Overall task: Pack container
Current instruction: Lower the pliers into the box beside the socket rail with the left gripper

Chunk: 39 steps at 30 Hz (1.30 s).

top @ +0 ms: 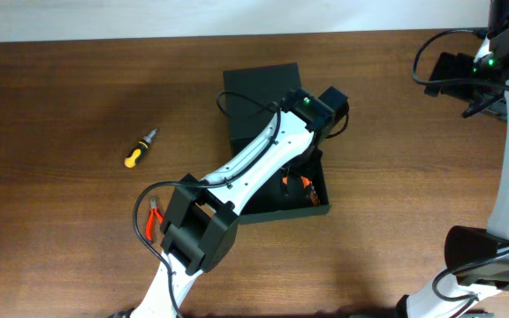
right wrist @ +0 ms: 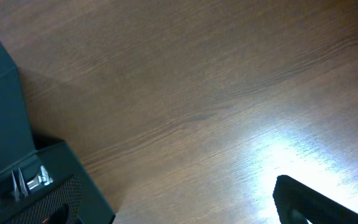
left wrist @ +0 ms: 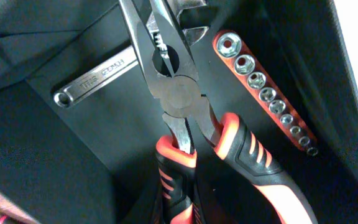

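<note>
clamping pliers [left wrist: 179,99] by a handle over container [top: 283,213], left tool [top: 319,115] nearly closed, right tool [top: 446,72] wide open

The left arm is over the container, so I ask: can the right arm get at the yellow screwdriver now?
Probably not: the yellow screwdriver lies far to the left, beyond the container and the left arm.
</note>
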{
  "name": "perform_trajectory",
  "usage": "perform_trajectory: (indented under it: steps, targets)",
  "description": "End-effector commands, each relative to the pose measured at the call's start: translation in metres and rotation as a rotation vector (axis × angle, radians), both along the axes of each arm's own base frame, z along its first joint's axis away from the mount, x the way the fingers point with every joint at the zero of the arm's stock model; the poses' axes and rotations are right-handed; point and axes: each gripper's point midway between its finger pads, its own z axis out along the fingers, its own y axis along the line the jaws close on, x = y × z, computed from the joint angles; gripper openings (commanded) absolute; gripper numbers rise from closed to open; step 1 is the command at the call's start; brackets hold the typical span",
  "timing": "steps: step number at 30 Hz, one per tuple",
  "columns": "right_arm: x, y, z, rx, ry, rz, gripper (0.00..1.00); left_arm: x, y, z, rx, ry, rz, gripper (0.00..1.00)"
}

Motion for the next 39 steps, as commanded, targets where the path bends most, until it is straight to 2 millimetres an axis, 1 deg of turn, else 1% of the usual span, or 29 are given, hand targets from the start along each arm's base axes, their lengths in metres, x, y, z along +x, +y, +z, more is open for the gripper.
perform_trajectory:
  steps: [1,7,12,20,28,33,36,39]
  targets:
    - [-0.002,-0.001,0.003,0.002,-0.008,-0.006,0.99,0.003,0.008,0.012,-0.005,-0.04,0.045,0.02]
    - [-0.002,-0.001,0.003,0.002,-0.008,-0.006,0.99,-0.003,0.014,-0.002,0.022,-0.014,0.06,0.02]
    - [-0.002,-0.001,0.003,0.002,-0.008,-0.006,0.99,0.002,0.02,-0.003,0.059,-0.046,0.047,0.02]
    - [-0.002,-0.001,0.003,0.002,-0.008,-0.006,0.99,0.009,0.024,-0.001,0.081,-0.052,-0.129,0.02]
    - [-0.002,-0.001,0.003,0.002,-0.008,-0.006,0.99,0.02,0.034,0.013,0.053,-0.044,-0.326,0.02]
    - [-0.002,-0.001,0.003,0.002,-0.008,-0.005,0.99,0.025,0.042,0.019,-0.024,-0.005,-0.413,0.02]
    - [-0.002,-0.001,0.003,0.002,-0.008,-0.006,0.99,0.024,0.045,0.019,-0.074,0.033,-0.494,0.02]
    - [-0.002,-0.001,0.003,0.002,-0.008,-0.006,0.99,0.022,0.045,0.019,-0.122,0.058,-0.574,0.02]
